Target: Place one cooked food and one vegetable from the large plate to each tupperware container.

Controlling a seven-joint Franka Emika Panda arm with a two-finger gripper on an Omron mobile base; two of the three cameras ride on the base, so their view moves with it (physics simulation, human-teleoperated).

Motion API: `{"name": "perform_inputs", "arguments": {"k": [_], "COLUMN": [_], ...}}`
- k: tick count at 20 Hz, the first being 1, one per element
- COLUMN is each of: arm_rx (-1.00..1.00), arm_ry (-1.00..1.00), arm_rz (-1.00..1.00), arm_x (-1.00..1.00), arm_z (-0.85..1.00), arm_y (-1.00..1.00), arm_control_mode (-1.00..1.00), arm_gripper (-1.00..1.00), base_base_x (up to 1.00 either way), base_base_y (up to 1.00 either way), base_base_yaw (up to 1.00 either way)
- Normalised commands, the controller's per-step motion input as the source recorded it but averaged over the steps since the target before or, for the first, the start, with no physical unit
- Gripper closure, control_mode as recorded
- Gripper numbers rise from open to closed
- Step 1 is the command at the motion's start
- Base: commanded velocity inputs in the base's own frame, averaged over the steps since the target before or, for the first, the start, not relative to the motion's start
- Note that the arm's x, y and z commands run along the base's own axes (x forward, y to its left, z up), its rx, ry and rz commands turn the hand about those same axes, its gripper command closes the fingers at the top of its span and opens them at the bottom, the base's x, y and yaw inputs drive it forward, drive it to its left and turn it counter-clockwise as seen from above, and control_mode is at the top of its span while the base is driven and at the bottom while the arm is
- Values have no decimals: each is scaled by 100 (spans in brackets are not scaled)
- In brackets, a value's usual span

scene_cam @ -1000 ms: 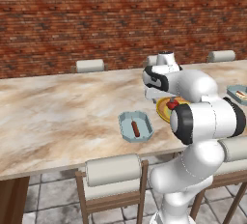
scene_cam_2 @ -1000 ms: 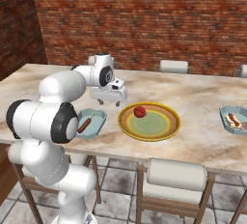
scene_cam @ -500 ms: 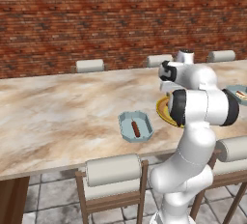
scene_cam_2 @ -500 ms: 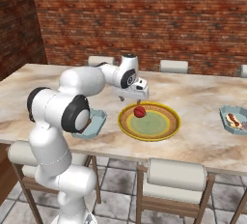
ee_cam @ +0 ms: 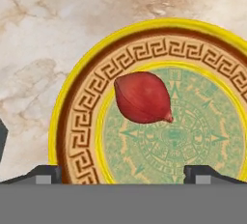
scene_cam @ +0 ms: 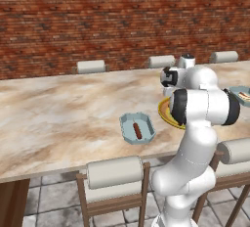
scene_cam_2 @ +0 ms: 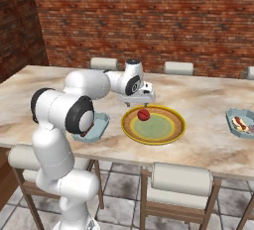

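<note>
Right base view: chairs [scene_cam_2: 180,178] line table [scene_cam_2: 208,140]; brick wall [scene_cam_2: 149,16] behind.

The tabletop [scene_cam_2: 208,144] carries one large plate [scene_cam_2: 171,136] with one red onion [scene_cam_2: 144,115] on it. There are two blue trays, a near tray [scene_cam: 146,135] with one sausage [scene_cam: 137,130] and a far tray [scene_cam_2: 233,125]. Three chair backs line the far side.

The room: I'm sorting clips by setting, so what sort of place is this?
Probably a dining area of a kitchen: a long marble table lined with cushioned chairs, a brick wall behind, and food laid out on a large plate.
</note>
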Motion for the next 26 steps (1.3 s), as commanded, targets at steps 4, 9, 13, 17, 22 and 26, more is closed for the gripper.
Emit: {"name": "perform_inputs", "arguments": {"k": [4,9,13,17,22,26], "arm_rx": [-14,-1,15,13,3,1], "arm_ry": [14,8,7,0,1,3], "arm_rz": [2,1,0,2,1,0], "arm_x": [24,44,29,3,0,0], "arm_z": [-39,-22,0,-1,-14,-20], "arm_y": [-2,-38,-38,-7,7,6], "arm_control_mode": [-100,-100,-100,-100,-100,-100], "arm_gripper": [-100,-100,-100,-100,-100,-100], "base_base_x": [0,0,0,0,0,0], "base_base_y": [0,0,0,0,0,0], "base_base_yaw": [0,0,0,0,0,0]}}
